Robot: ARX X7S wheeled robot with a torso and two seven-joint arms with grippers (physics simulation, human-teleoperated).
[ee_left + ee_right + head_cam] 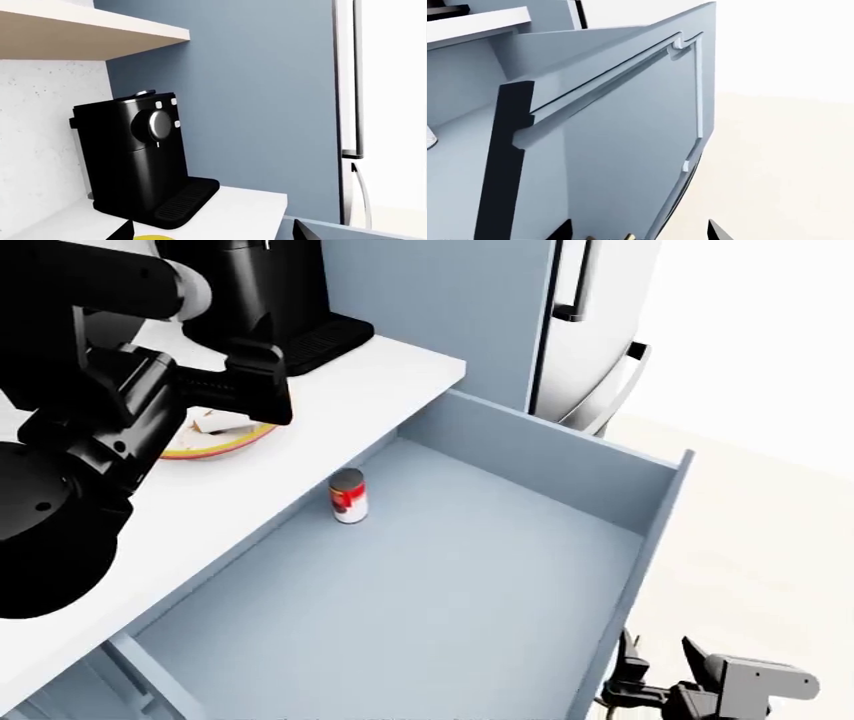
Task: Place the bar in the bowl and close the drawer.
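drawer (561, 475) pulled open | can (347, 496) upright inside | bowl (220, 445) on counter (360, 400)

We see the wide pale blue-grey drawer (441, 570) as smooth, matt painted board, the flat white countertop (360, 390) matt too, and the black plastic coffee machine (137, 160) faintly glossy.

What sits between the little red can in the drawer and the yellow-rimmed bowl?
Only bare white countertop separates can from bowl, head view.

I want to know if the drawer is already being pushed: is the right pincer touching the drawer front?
Cannot tell. In the head view the right pincer sits right by the drawer front's lower edge, and the right wrist view shows its fingertips near the front panel, but neither shows contact or a gap plainly.
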